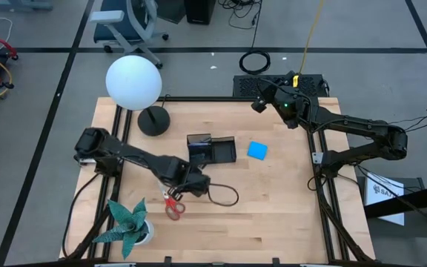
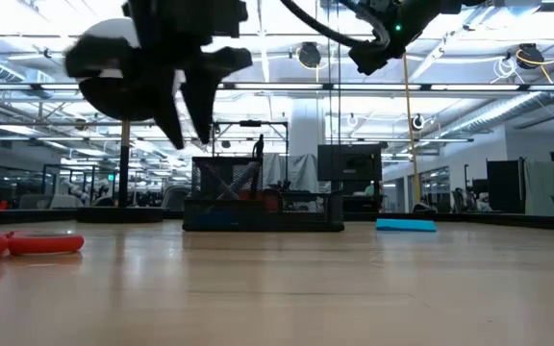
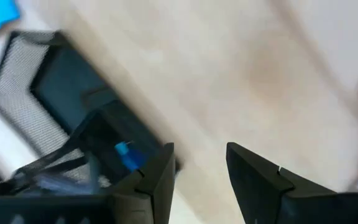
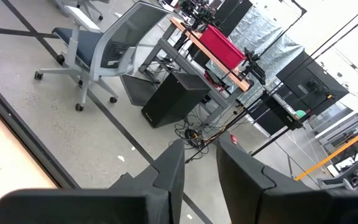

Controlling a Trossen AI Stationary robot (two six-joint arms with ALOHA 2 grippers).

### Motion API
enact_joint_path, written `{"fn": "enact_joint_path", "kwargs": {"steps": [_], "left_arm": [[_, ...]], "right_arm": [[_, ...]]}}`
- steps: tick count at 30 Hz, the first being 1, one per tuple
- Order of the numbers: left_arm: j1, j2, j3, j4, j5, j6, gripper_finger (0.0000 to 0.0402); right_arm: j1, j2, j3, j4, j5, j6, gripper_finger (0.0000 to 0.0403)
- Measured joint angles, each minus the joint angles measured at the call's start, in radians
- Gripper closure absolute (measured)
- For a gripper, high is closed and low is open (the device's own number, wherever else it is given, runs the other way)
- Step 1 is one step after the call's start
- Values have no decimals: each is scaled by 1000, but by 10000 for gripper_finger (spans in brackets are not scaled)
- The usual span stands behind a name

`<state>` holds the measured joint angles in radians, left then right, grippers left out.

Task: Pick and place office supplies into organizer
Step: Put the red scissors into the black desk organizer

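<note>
The red-handled scissors [image 1: 173, 208] lie flat on the table near its front left, also seen in the low view [image 2: 27, 243]. My left gripper [image 1: 196, 185] hangs above the table between the scissors and the black organizer [image 1: 212, 148], pointing steeply down. Its fingers are open over bare wood [image 3: 201, 152] and hold nothing. The organizer [image 3: 55, 106] holds a small blue thing [image 3: 126, 155] in one compartment. The blue pad [image 1: 257, 150] lies flat to the organizer's right. My right gripper [image 1: 259, 100] waits raised beyond the table's far edge, slightly open and empty [image 4: 197, 152].
A lamp with a white globe [image 1: 133, 81] and a round black base [image 1: 153, 121] stands at the far left. A green paper plant [image 1: 128, 222] stands at the near left corner. A dark cable loop [image 1: 226, 195] lies beside my left gripper. Bare wood stretches across the right half.
</note>
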<state>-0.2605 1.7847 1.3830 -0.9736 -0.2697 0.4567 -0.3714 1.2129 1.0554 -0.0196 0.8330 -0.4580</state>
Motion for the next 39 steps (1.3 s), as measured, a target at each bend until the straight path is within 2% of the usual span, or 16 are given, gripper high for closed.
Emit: {"fn": "enact_joint_path", "kwargs": {"steps": [8,11,14,20,26,39], "left_arm": [[-101,0,0,-3,13,-143,248],[-128,5,0,-3,73,-211,247],[-158,8,0,-26,75,-278,248],[-192,8,-60,-15,85,-385,248],[-202,8,-144,62,106,-425,247],[-227,8,-225,194,168,-498,247]], "right_arm": [[0,0,0,0,0,0,318],[0,0,0,0,0,0,318],[0,0,0,0,0,0,318],[0,0,0,0,0,0,318],[0,0,0,0,0,0,318],[0,0,0,0,0,0,318]]}}
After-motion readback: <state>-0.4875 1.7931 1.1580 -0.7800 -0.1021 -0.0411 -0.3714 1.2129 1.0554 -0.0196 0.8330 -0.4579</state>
